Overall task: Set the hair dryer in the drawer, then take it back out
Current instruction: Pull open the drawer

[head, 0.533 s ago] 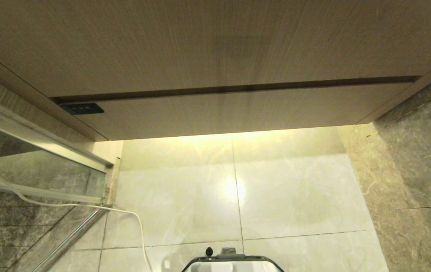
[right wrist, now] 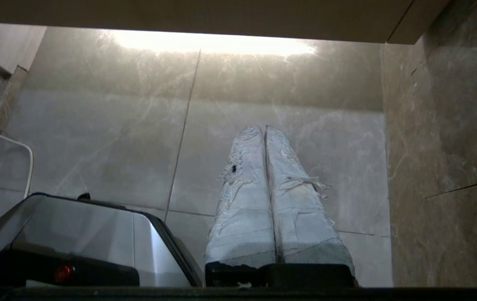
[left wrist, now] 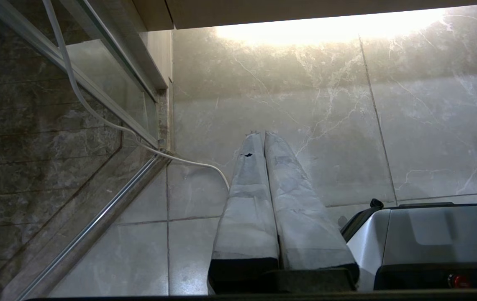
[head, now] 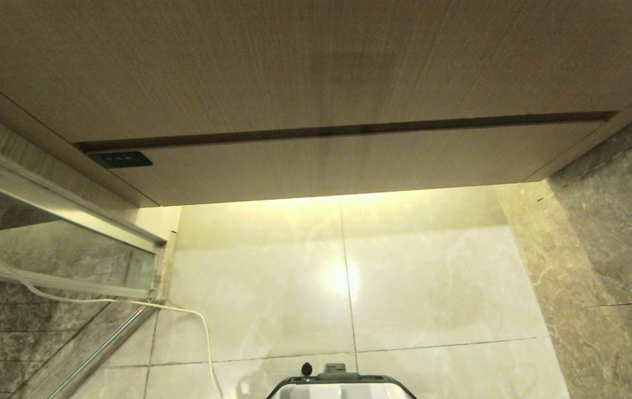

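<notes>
**Drawer closed, both arms resting low over the floor**

The room looks like a bathroom. The floor (head: 432,288) is made of big pale tiles with thin lines between them, and a bright yellow glow falls on it from under the cabinet. On the robot's right is a dark stone wall (head: 621,233). On its left is a glass panel (head: 44,244) in a metal frame, with dark tiles behind it. A thin white cable (head: 205,338) hangs past the glass and runs down across the floor toward the robot.

Up above the floor is the wood cabinet. The drawer (head: 349,166) is the wide low strip at the bottom of it, and it is pushed shut. A small dark label (head: 120,159) sits at its left end. Over the drawer is a taller plain wood panel (head: 305,66), with a dark gap between the two.

The hair dryer cannot be seen in any view.

The robot's grey base (head: 341,388) peeks in at the bottom of the head view. Neither arm shows there. The left end effector (left wrist: 260,136) hangs low beside the base, pointing out over the floor, with its two wrapped fingers (left wrist: 250,184) pressed together and holding nothing. The right end effector (right wrist: 262,129) does the same on the other side, fingers together and empty.
</notes>
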Robot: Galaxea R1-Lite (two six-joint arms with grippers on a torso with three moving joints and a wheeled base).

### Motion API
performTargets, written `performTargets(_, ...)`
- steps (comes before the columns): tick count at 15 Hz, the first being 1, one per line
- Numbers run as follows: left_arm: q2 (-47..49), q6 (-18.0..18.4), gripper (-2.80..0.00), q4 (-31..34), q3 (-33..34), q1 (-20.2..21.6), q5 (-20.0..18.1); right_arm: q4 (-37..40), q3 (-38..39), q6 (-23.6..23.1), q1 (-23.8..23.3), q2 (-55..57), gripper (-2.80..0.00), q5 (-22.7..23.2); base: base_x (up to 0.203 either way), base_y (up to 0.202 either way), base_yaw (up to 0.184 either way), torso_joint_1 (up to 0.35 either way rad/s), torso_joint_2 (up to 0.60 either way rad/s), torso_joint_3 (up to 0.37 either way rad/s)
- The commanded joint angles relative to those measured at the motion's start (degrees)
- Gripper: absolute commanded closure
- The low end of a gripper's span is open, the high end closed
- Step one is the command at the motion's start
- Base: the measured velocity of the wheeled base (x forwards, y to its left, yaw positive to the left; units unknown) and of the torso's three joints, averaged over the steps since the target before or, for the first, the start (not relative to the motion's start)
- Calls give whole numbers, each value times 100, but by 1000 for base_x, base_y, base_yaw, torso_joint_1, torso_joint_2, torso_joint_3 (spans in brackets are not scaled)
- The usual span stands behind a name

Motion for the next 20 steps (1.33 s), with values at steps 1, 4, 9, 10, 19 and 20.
performTargets(1, 0, 0, 0, 0, 9, 1, 2, 237, -664, -89, 2, -222, 0, 92, 0, 0, 0, 0, 0, 0)
performTargets(4, 0, 0, 0, 0, 9, 1, 2, 1383, -3487, -81, -2, 184, 0, 212, 0, 0, 0, 0, 0, 0)
performTargets(9, 0, 0, 0, 0, 9, 1, 2, 3920, -7202, 543, 26, 3059, 0, 901, 0, 0, 0, 0, 0, 0)
performTargets(10, 0, 0, 0, 0, 9, 1, 2, 4119, -7374, 581, 78, 3673, 0, 1135, 0, 0, 0, 0, 0, 0)
performTargets(19, 0, 0, 0, 0, 9, 1, 2, 3828, -8354, 487, 1218, 7889, -280, 1773, 0, 0, 0, 0, 0, 0)
performTargets(20, 0, 0, 0, 0, 9, 1, 2, 3788, -8299, 256, 1302, 8086, -280, 1726, 0, 0, 0, 0, 0, 0)
